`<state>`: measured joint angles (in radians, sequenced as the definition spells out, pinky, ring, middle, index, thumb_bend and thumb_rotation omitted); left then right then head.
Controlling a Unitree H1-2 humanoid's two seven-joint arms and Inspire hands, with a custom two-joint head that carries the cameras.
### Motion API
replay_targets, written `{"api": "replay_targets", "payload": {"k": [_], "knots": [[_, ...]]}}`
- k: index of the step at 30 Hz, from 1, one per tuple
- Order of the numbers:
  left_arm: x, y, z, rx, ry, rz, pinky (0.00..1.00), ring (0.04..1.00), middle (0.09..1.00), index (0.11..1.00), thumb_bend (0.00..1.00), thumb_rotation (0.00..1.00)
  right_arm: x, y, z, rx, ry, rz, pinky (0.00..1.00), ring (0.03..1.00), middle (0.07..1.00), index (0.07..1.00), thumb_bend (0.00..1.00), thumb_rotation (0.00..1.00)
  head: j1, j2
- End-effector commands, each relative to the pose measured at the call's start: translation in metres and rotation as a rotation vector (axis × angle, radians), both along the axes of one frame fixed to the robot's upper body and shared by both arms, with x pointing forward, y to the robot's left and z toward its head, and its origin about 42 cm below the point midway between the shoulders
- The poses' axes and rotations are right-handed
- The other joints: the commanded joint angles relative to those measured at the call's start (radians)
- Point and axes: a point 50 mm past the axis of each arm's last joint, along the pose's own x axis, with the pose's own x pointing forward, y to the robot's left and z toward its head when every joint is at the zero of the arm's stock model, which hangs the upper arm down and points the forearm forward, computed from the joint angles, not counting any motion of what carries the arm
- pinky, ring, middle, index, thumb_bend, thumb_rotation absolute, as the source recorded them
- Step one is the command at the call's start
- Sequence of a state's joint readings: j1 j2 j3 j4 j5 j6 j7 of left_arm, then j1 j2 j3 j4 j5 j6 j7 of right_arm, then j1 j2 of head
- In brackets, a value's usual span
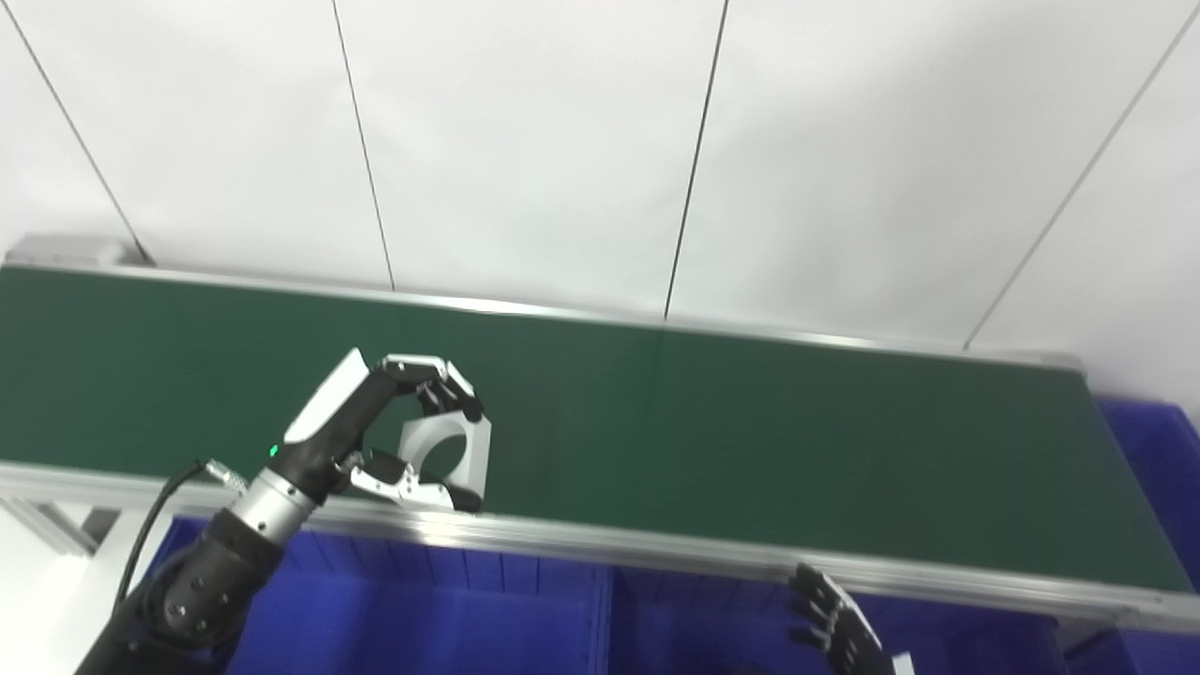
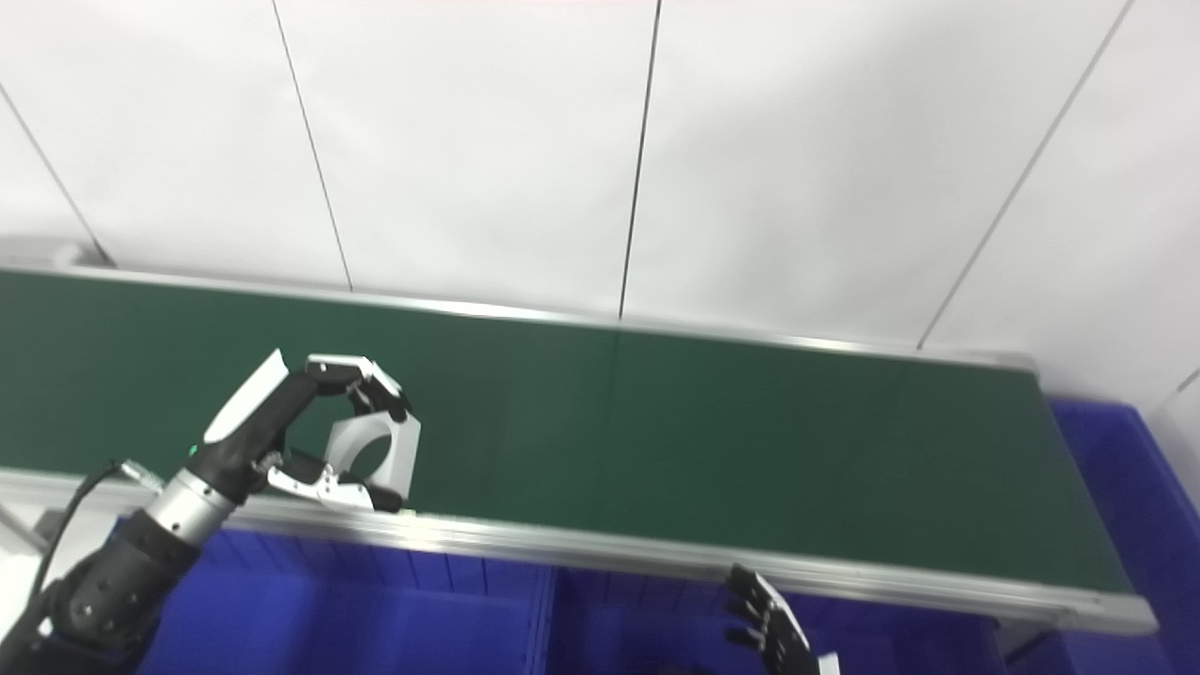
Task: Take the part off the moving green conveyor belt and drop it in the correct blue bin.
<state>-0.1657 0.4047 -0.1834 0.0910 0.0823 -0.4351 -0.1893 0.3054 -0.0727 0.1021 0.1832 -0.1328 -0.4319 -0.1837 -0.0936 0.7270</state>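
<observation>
Pinching the part (image 1: pixel 443 451) with the left hand (image 1: pixel 384 431), fingers curled over the top edge and thumb under it, near the front rail of the green conveyor belt (image 1: pixel 750 441). Looking like a pale metal block with a big round hole through it, tilted up on edge; can't tell if it's actually off the belt yet. So: grabbing step pretty much done, probably needing a lift clear of the rail next, then swinging back toward the blue bins (image 1: pixel 450 619) below and letting go. Guessing which bin is correct, honestly. Further right, right hand (image 1: pixel 834 623) just idling low with fingers spread, holding nothing. Not spotting any readable labels or brands anywhere.
</observation>
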Motion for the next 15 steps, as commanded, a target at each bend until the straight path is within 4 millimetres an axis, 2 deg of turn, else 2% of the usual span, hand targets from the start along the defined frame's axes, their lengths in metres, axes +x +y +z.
{"api": "replay_targets", "payload": {"k": [1,6,15], "knots": [[-0.003,0.005,0.006,-0.04,-0.028,-0.017,0.33,0.445,0.518,0.48,0.47,0.0,0.003,0.0,0.01,0.008,-0.064,0.011,0.66,0.767,0.804,0.819,0.65,0.11,0.003,0.003],[-0.02,0.007,-0.005,-0.05,0.022,-0.023,0.31,0.443,0.527,0.494,0.47,0.0,0.002,-0.001,0.013,0.008,-0.069,0.018,0.65,0.76,0.802,0.821,0.65,0.11,0.014,0.039],[-0.039,0.008,-0.029,-0.03,0.119,-0.029,0.34,0.446,0.515,0.472,0.47,0.0,0.004,0.0,0.017,-0.018,-0.073,0.025,0.64,0.749,0.794,0.814,0.66,0.15,0.032,0.088]]}}
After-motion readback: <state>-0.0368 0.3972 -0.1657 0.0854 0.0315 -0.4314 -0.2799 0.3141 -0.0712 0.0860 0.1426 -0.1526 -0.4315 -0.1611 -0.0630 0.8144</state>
